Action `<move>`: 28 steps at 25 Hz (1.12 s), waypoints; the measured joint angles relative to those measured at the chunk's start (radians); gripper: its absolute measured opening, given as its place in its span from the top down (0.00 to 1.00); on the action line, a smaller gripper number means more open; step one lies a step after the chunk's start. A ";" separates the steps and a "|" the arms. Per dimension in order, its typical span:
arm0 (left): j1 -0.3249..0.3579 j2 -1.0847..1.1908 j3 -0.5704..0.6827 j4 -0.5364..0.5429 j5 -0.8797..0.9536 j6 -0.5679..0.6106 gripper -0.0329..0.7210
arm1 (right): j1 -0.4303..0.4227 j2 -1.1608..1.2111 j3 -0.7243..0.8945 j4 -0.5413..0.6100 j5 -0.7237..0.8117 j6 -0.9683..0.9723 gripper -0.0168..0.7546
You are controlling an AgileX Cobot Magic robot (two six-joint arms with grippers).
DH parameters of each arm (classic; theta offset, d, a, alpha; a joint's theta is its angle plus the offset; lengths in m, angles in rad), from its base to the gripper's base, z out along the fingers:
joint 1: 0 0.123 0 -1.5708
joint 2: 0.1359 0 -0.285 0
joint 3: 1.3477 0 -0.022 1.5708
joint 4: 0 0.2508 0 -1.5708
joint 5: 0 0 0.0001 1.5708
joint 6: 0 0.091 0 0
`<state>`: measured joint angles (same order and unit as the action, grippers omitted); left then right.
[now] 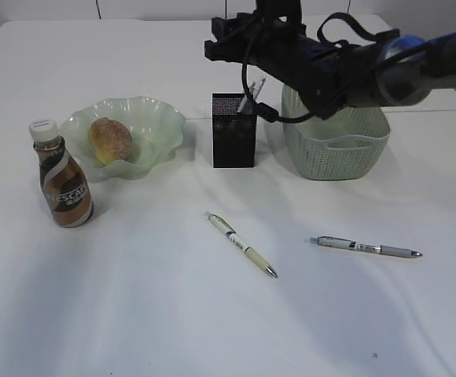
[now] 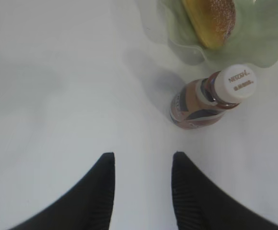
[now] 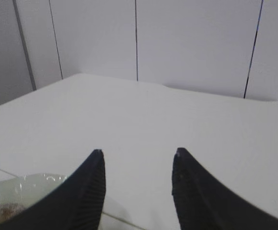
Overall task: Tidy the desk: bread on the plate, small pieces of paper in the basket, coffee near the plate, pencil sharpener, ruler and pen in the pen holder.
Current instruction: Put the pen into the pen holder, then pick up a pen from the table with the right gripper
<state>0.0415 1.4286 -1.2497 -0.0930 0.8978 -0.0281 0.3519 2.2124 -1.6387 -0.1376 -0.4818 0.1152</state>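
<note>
The bread [image 1: 111,140] lies on the green plate [image 1: 161,126]. The coffee [image 1: 63,177] stands upright on the desk [image 1: 134,298] just left of the plate. In the left wrist view, my left gripper [image 2: 143,155] hovers open and empty over bare desk, short of the coffee [image 2: 211,98]. My right gripper [image 3: 136,152] is open and empty, held level above the pen holder [image 1: 233,133], where thin items stick out. Two pens lie on the desk, a cream one [image 1: 240,243] and a grey one [image 1: 365,248]. The basket [image 1: 336,145] stands right of the holder. Paper, ruler and sharpener are out of view.
The right arm [image 1: 346,67] reaches in from the right over the basket and hides most of its inside. A wall with panel seams rises behind the desk's far edge.
</note>
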 joint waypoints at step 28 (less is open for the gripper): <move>0.000 0.000 0.000 -0.009 0.004 0.000 0.59 | 0.002 -0.232 0.000 0.190 1.369 -0.149 0.50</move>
<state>0.0415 1.4286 -1.2497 -0.1019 0.9015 -0.0281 0.3540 1.9800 -1.6387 0.0519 0.8868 -0.0337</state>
